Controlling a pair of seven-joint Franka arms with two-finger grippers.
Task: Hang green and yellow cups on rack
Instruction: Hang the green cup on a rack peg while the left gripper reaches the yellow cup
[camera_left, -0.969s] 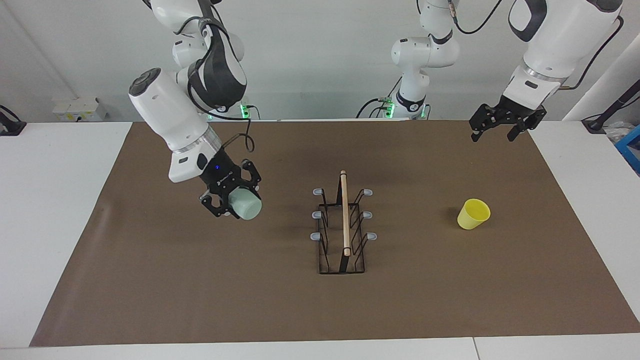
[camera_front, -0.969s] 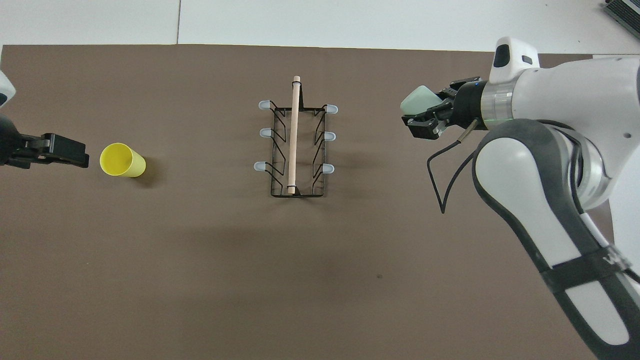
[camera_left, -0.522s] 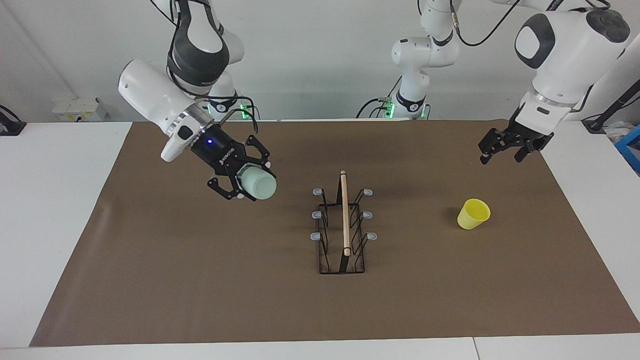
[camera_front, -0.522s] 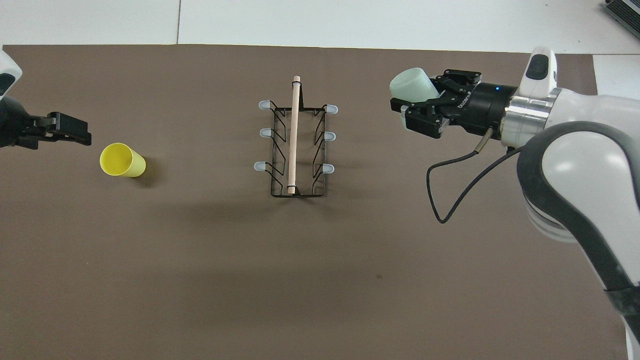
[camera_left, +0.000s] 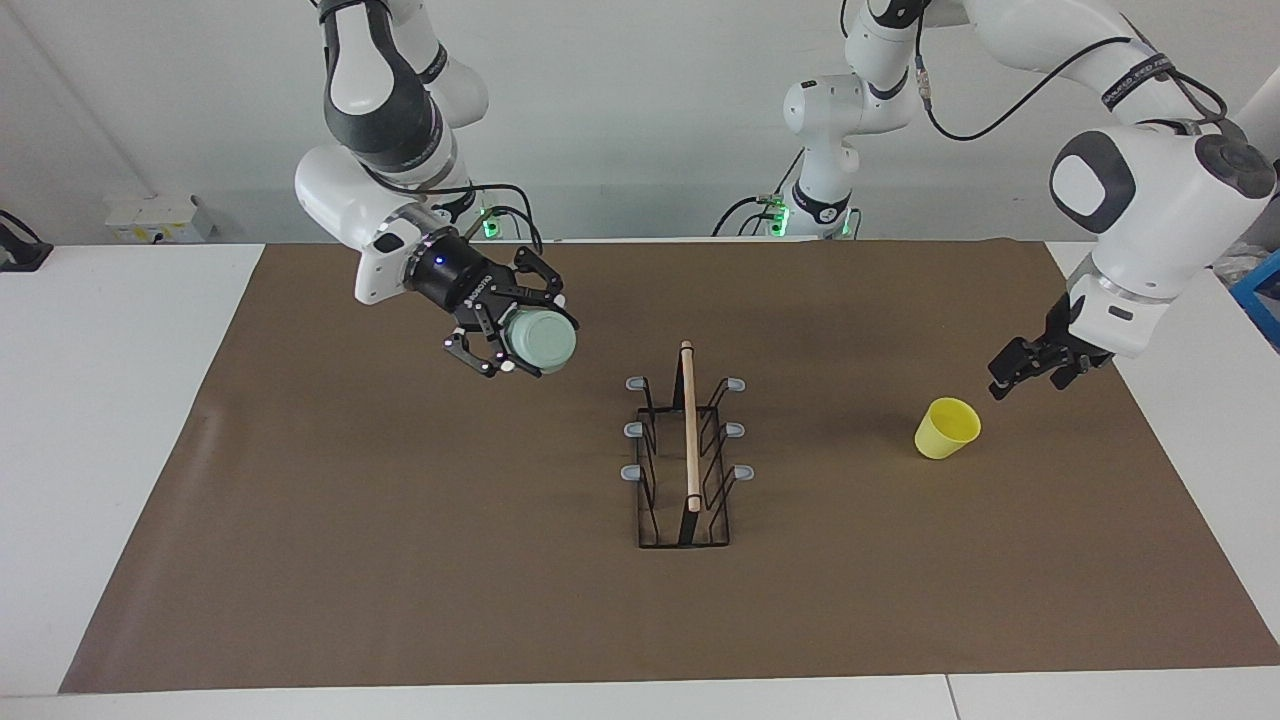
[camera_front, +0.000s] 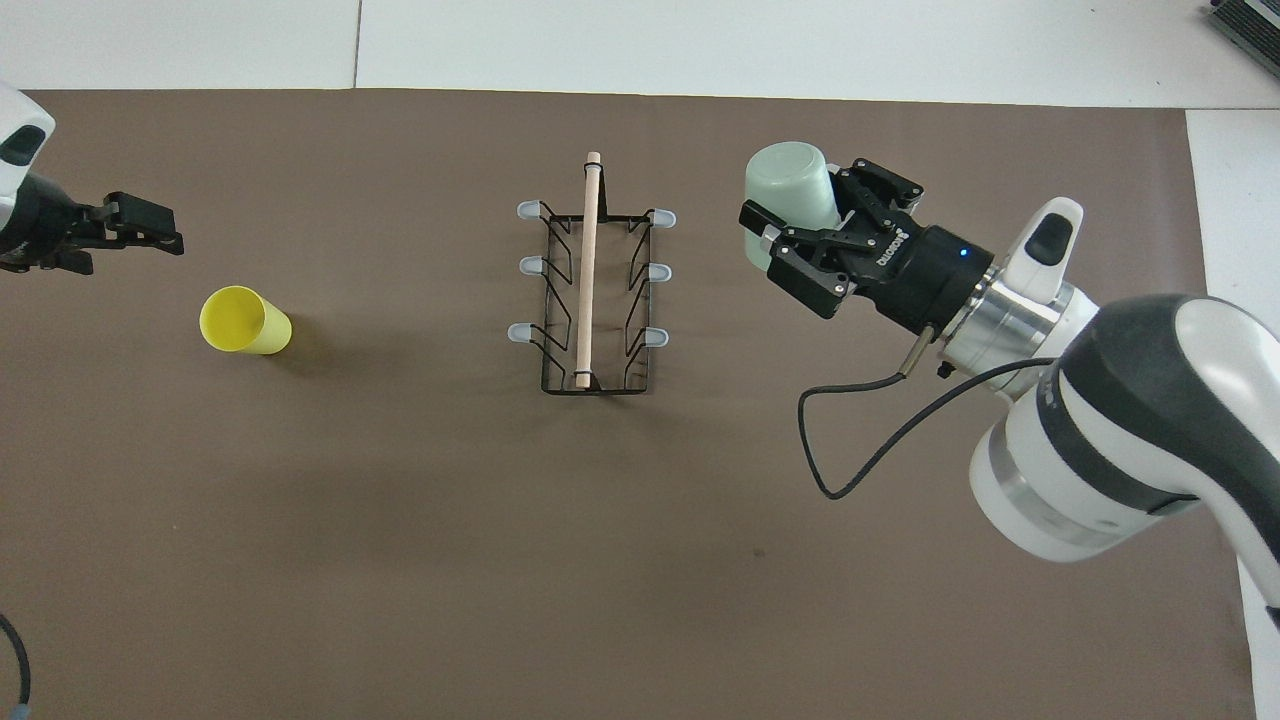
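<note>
1. While we were watching, the right gripper (camera_left: 510, 342) swung its load up and over: a second ago it hung lower, left of centre in the facing view, and now it sits higher and closer to the rack (camera_left: 685, 452). Its fingers are clamped on the green cup (camera_left: 540, 341), which lies on its side in the air with one round end turned our way in that view.
2. Seen from overhead, that same cup (camera_front: 790, 195) is up in the right half of the frame, level with the rack's (camera_front: 592, 290) top row of grey-tipped prongs, still well apart from them.
3. We read this as the carry-in for hanging: the cup is tipped over and getting lined up with a prong on the right arm's side, but nothing is hung yet.
4. The left gripper (camera_left: 1030, 365) has changed too. It has dropped from the upper right of the facing view to just above the yellow cup (camera_left: 947, 428); jaws spread wide, nothing in them, not touching the cup.
5. The yellow cup hasn't budged. In the overhead view it (camera_front: 243, 320) sits at the left edge, standing upright, with the left gripper (camera_front: 140, 225) up and to the left of it. Looks like its pick is next, we'd guess.
6. Writing: there's white lettering on the right gripper's black body (camera_front: 885, 255) and more on a band on the left arm (camera_left: 1135, 78), but we can't read either. No labels on the cups or rack.
</note>
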